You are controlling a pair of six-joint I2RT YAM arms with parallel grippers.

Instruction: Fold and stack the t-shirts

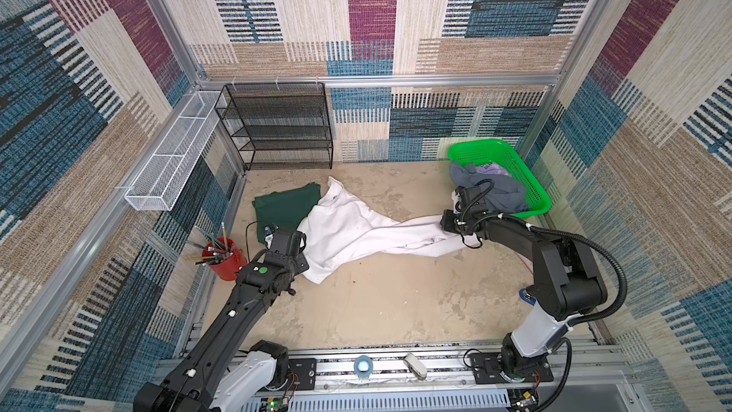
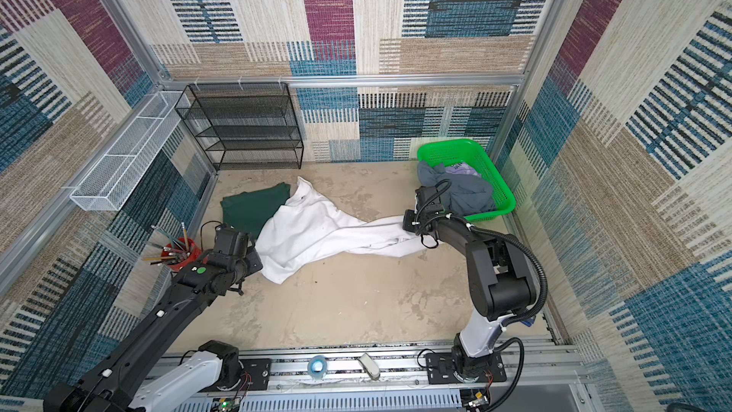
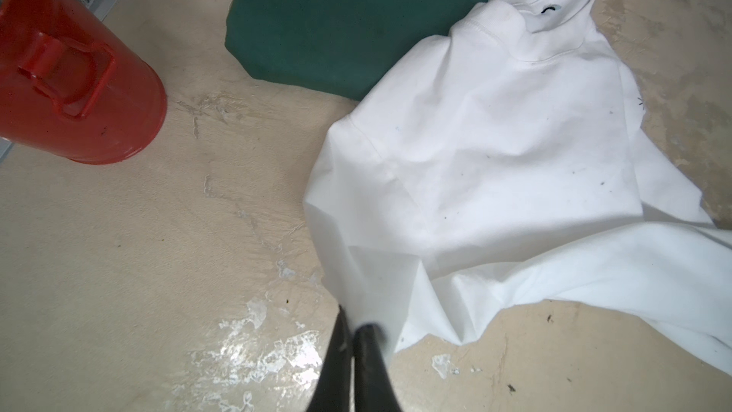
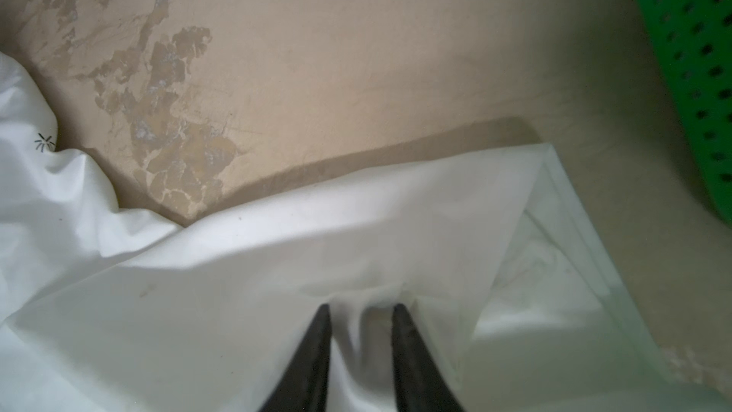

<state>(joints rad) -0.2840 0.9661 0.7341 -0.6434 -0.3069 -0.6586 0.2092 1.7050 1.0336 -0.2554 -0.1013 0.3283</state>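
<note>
The large plain white cloth t-shirt (image 1: 356, 227) lay stretched across the beige table (image 1: 396, 303) between both hands. The left hand (image 3: 354, 325) was clamped on one corner; the right hand (image 4: 360, 309) stood partly parted, white cloth bunched between its fingers, beside the green plastic mesh basket (image 4: 693, 53).

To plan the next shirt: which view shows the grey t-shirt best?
Both top views: the grey t-shirt lies crumpled in the green basket, lilac patch up. Neither wrist view shows it; the right sees only a strip of the basket's wall, beside the white shirt and table.
</note>
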